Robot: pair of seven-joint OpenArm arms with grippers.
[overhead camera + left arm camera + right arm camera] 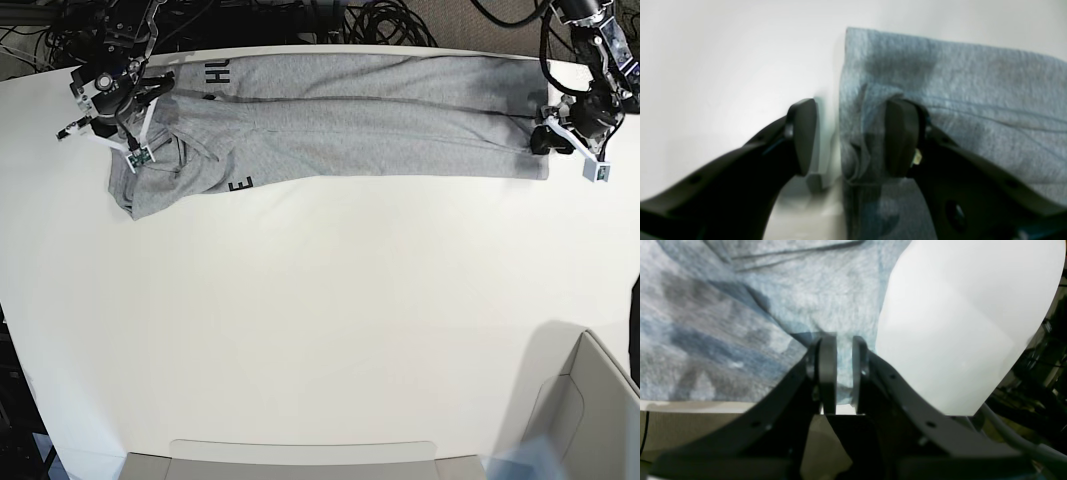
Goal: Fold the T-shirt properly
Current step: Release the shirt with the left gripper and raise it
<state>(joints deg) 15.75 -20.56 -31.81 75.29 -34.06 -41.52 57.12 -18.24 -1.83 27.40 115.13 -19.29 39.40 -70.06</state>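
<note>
One T-shirt (350, 145) along table's (300, 320) far edge, folded into long strip, bunched at one end; two grippers over it, one per end. Left gripper (853, 136) open astride shirt edge; right gripper (845, 373) slightly open, grip can't tell. One grey open box (585, 415) at near corner, well apart from shirt, not between grippers
</note>
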